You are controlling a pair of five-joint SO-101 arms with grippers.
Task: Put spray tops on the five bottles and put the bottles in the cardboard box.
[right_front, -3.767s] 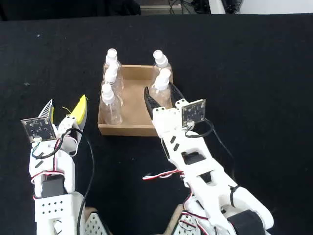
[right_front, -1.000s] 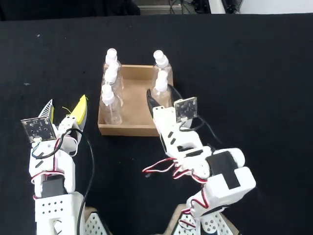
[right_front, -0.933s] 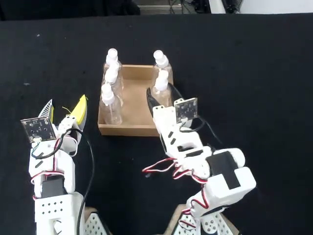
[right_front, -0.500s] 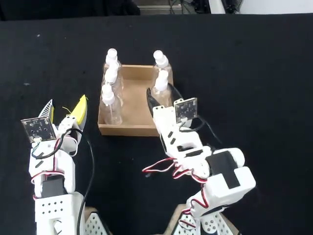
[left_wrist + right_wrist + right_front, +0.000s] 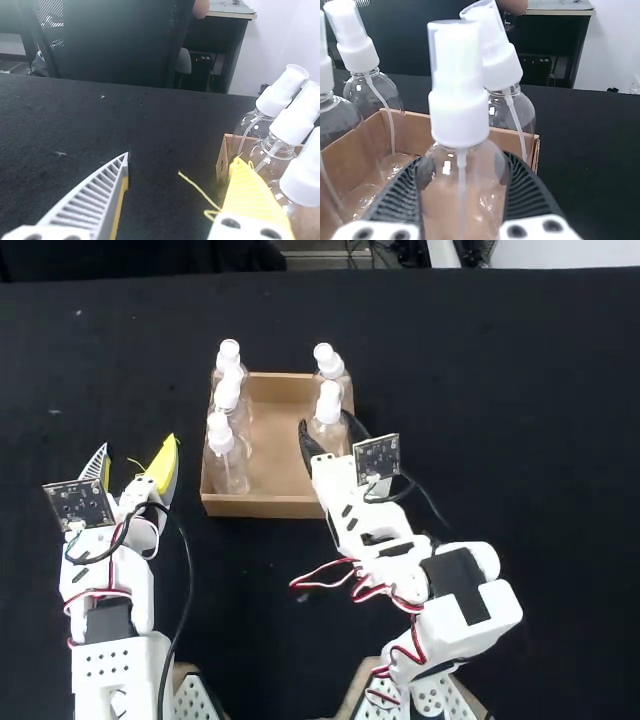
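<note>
The cardboard box (image 5: 262, 505) stands at mid-table. Three capped clear bottles line its left side (image 5: 228, 392) and one stands at its far right corner (image 5: 327, 362). A fifth spray-topped bottle (image 5: 328, 405) stands upright in the box's right side, with my right gripper (image 5: 325, 430) shut on its body. In the right wrist view this bottle (image 5: 462, 150) sits between the black fingers (image 5: 395, 197), inside the box (image 5: 415, 135). My left gripper (image 5: 138, 445) is open on the box's left, holding nothing; its grey and yellow fingers (image 5: 245, 195) point past the box corner (image 5: 223, 155).
Black cloth covers the table (image 5: 520, 390), with free room to the right of, left of and behind the box. A red and white cable (image 5: 325, 585) hangs off the right arm near the front.
The right arm has folded back since the oldest frame, and the bottle it holds went from tilted to upright. Over the last half second its wrist shifted slightly. The left arm is unchanged.
</note>
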